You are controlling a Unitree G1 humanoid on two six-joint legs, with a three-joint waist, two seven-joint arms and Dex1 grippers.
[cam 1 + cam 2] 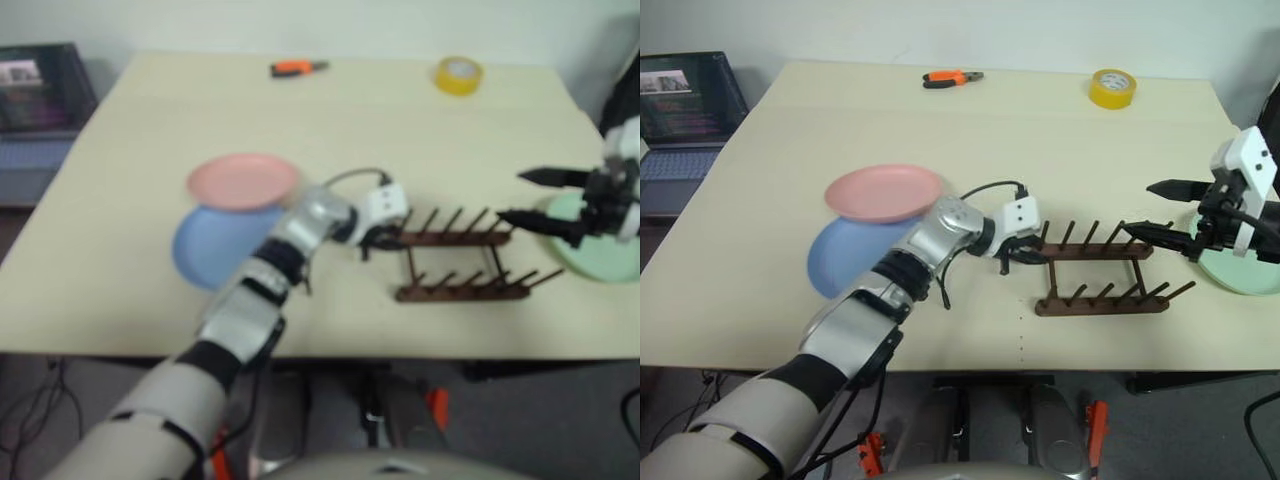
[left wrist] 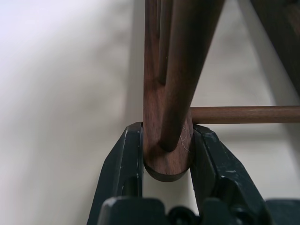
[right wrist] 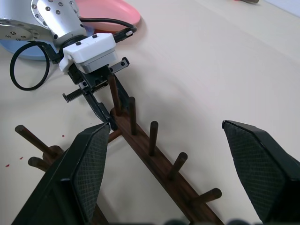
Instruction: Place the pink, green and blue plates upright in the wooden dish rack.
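Note:
The wooden dish rack (image 1: 1100, 275) stands on the table right of centre, with no plate in it. My left gripper (image 1: 1025, 255) is shut on the rounded left end of its far rail (image 2: 164, 93), one finger (image 2: 123, 159) on each side. The pink plate (image 1: 885, 192) lies flat to the left, overlapping the blue plate (image 1: 845, 260) beneath it. The green plate (image 1: 1245, 270) lies flat at the table's right edge. My right gripper (image 1: 1140, 207) hangs open above the rack's right end, next to the green plate, holding nothing.
Orange-handled pliers (image 1: 952, 77) and a yellow tape roll (image 1: 1111, 87) lie near the table's far edge. An open laptop (image 1: 685, 100) sits off the table's left side. The table's front edge runs close in front of the rack's near rail.

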